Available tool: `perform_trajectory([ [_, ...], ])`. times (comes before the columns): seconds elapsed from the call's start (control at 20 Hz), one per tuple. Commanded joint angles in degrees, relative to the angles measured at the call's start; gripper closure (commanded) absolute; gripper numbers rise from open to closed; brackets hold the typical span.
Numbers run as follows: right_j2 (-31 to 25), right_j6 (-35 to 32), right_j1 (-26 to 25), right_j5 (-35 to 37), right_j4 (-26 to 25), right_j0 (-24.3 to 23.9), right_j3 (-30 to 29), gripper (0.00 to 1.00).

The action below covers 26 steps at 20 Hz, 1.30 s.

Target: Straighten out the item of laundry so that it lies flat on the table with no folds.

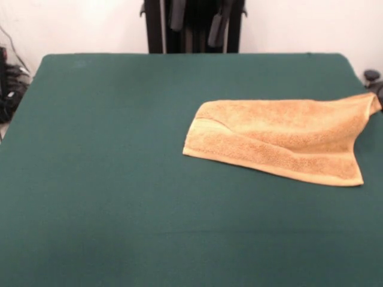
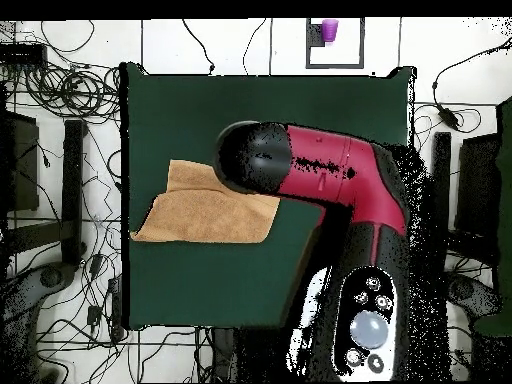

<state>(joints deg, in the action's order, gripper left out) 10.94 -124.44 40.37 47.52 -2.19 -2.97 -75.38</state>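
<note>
Orange-tan terry, the towel (image 1: 281,142) lies folded over on itself near one side edge of the dark green table (image 1: 108,179), one corner reaching to or just past that edge; a paler woven band runs along its near edge in the front view. From overhead the red and black arm (image 2: 330,175) hangs above the table, its dark end covering part of the towel (image 2: 205,212). The gripper itself is hidden beneath the arm there, but in the front view its fingers are apart. Judging by the doubled layers, straightening is unfinished; the next move likely calls for catching a top-layer edge and drawing it open toward the table's middle.
</note>
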Motion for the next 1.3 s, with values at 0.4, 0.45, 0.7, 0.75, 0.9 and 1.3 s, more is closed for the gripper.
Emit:
perform_trajectory([
  [0.4,-14.11,12.47,-4.28,-12.50,-11.65,-4.63,-15.98,0.00],
  [0.45,-14.36,11.88,-4.52,-13.55,-12.61,-4.87,-16.27,0.00],
  [0.7,-15.81,9.87,-5.16,-18.13,-16.52,-6.22,-17.62,0.00],
  [0.75,-16.27,9.66,-5.18,-18.74,-17.09,-6.64,-17.85,0.00],
  [0.9,-17.29,8.38,-5.19,-21.06,-18.84,-7.50,-18.69,0.00],
  [1.3,-19.80,9.52,-5.26,-21.82,-23.05,-10.37,-20.85,0.00],
])
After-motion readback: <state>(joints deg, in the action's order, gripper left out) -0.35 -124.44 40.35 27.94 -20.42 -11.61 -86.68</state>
